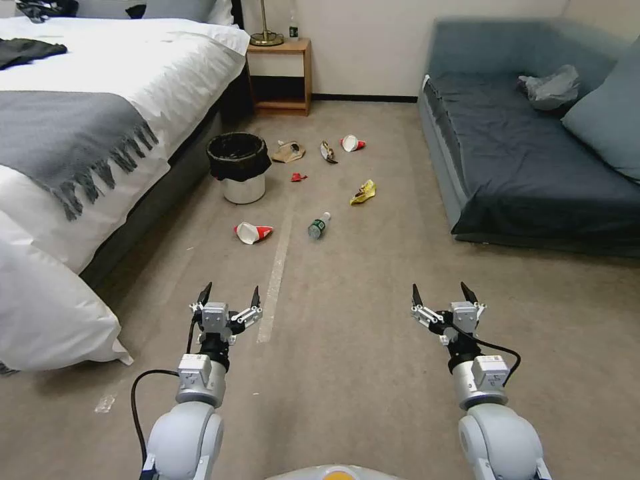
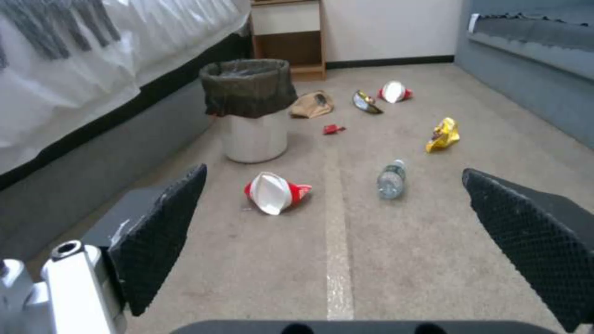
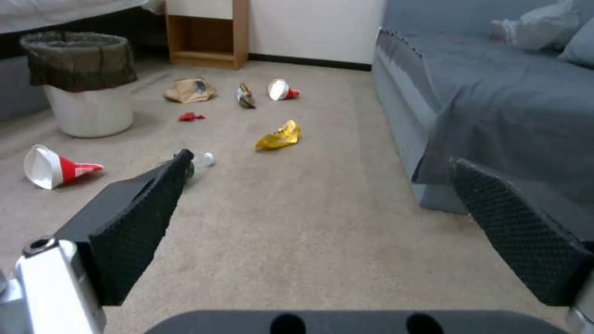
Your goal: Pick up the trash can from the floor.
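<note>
The trash can (image 1: 240, 167) stood upright on the floor (image 1: 360, 347), close beside the bed (image 1: 100, 133); the left gripper (image 1: 229, 297) and right gripper (image 1: 445, 295) hovered well short of it, fingers apart, empty.

One trash can (image 1: 240, 167) is standing on the carpet, with two paper cups (image 1: 253, 232) (image 1: 351, 143), one plastic bottle (image 1: 319, 226) and one yellow wrapper (image 1: 363, 193) lying around it. One brown paper bag (image 1: 289, 153), one small red scrap (image 1: 297, 177) and one dark crumpled wrapper (image 1: 328, 152) are lying there too.
</note>
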Controlling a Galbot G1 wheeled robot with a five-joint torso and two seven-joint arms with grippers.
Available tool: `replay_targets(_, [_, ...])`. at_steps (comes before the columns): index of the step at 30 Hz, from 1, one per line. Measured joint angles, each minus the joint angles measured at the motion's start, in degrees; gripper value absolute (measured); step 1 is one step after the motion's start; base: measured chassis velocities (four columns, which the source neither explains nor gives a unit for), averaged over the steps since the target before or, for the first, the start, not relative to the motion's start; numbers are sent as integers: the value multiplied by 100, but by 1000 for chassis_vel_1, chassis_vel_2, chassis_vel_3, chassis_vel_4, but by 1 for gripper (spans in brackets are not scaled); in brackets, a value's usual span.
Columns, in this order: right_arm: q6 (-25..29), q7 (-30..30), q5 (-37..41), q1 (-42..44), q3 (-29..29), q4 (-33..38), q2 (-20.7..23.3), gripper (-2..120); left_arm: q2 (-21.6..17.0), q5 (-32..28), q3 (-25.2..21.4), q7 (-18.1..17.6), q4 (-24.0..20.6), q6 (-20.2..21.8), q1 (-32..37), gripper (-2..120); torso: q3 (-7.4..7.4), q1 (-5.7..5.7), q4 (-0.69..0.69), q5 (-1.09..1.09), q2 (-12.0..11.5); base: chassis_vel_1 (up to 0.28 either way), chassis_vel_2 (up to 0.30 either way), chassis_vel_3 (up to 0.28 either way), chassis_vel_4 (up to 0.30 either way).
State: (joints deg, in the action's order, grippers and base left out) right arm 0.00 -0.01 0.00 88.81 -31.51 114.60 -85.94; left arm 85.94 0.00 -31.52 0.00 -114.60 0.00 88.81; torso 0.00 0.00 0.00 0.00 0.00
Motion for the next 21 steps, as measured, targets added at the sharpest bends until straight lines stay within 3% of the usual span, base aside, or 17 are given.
replay_targets(21, [0, 0, 0, 0, 0, 0, 0, 100, 0, 0, 0, 0, 0, 0, 0, 100, 0, 0, 0, 0, 0, 0, 0, 0, 0])
